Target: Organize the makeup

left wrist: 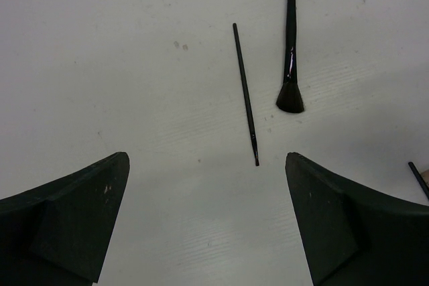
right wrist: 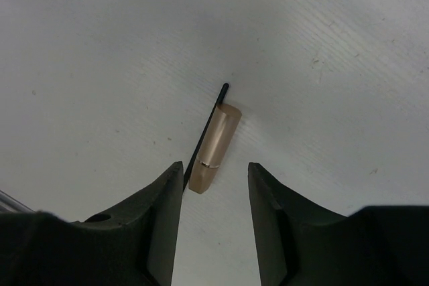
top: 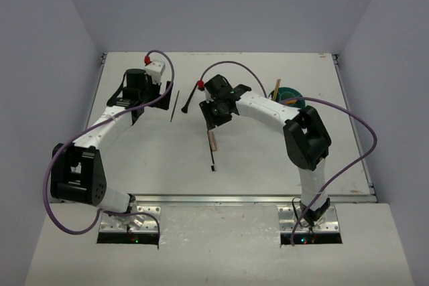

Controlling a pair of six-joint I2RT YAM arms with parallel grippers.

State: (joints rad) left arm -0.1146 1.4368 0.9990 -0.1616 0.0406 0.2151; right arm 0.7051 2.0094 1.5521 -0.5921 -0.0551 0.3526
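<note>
My right gripper (top: 216, 113) (right wrist: 214, 173) is open and low over the table. The near end of the beige tube (right wrist: 215, 147) (top: 213, 140) lies just between its fingertips. A thin black brush (right wrist: 203, 135) (top: 212, 157) lies against the tube's left side. My left gripper (top: 149, 93) (left wrist: 208, 189) is open and empty. Ahead of it lie another thin black brush (left wrist: 246, 95) (top: 175, 102) and a larger black brush (top: 192, 96), whose black flared end (left wrist: 290, 98) shows in the left wrist view. Wooden sticks (top: 276, 88) stand by the teal container (top: 293, 96). The green discs and the orange wedge are out of view.
The teal round container sits at the back right, partly behind the right arm (top: 268, 108). A black tip (left wrist: 419, 179) pokes in at the right edge of the left wrist view. The table's back edge (top: 221, 53) meets the wall.
</note>
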